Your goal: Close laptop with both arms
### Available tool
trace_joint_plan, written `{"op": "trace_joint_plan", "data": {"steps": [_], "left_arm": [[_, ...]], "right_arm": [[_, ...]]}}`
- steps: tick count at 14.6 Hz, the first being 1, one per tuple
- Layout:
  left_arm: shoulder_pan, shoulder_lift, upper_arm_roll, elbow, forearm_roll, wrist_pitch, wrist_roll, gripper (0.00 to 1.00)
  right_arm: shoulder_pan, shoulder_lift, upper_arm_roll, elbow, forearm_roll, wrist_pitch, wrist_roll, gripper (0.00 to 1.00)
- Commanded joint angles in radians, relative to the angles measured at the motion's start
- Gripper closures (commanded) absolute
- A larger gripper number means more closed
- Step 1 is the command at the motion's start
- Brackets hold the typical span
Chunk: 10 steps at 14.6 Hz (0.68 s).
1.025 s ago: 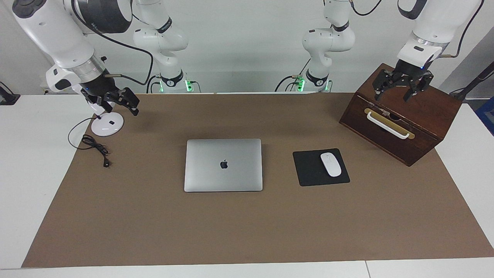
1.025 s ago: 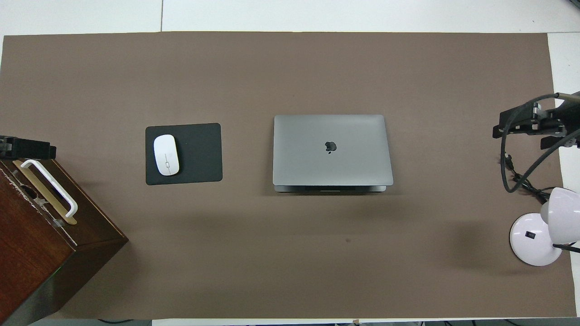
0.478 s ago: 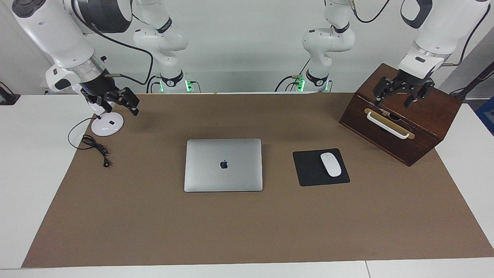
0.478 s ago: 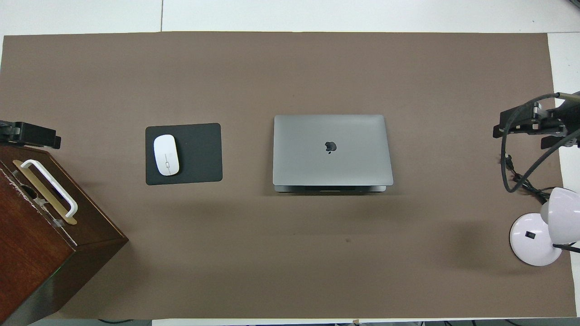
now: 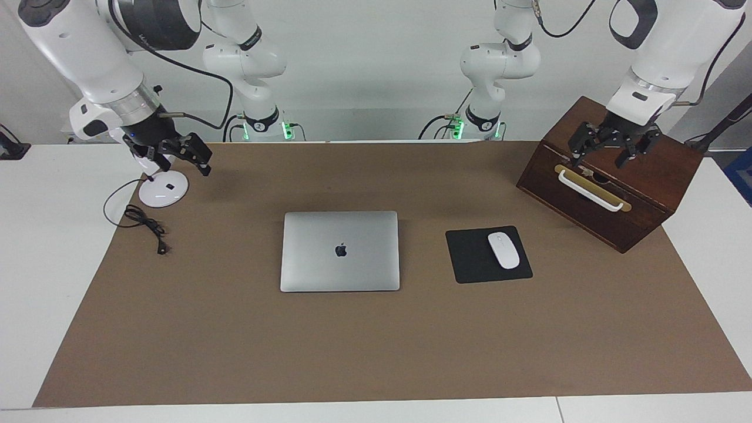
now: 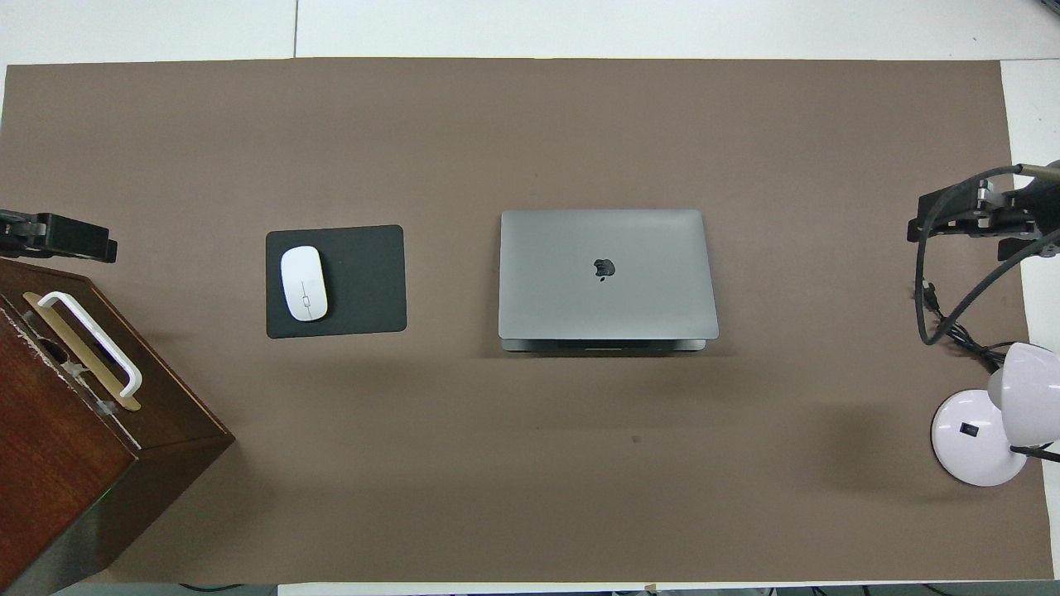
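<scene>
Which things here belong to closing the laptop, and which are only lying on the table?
For the job:
laptop, lid already down
left gripper, open, over the wooden box
right gripper, open, over the lamp base

Just lying about:
wooden box
mouse
mouse pad
lamp
cable

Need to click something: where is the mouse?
The mouse sits on the black mouse pad, beside the closed laptop, toward the left arm's end of the table.

You are looking at bright, even light falling from above. Soft, faint shadows are lying on the brown mat [image 6: 530, 463] in the lower half of the overhead frame. Both views are staying sharp to the edges, and no glare is washing anything out.
</scene>
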Motion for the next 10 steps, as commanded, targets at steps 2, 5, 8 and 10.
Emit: {"op": "trace_joint_plan", "data": {"steps": [2, 5, 8, 10], "left_arm": [[0.005, 0.001, -0.004, 0.009, 0.009, -0.023, -0.015, 0.00], [0.006, -0.004, 0.001, 0.003, -0.022, -0.014, -0.020, 0.00], [0.005, -0.005, 0.002, 0.002, -0.020, -0.015, -0.020, 0.00], [0.006, -0.005, 0.002, 0.002, -0.020, -0.015, -0.022, 0.00]], "right_arm": [[0.000, -0.009, -0.003, -0.012, -0.016, 0.016, -0.092, 0.00], [-0.001, -0.010, -0.003, -0.012, -0.016, 0.012, -0.097, 0.00], [-0.001, -0.010, -0.003, -0.012, -0.018, 0.012, -0.105, 0.00], [-0.001, -0.010, -0.004, -0.012, -0.019, 0.010, -0.150, 0.00]]}}
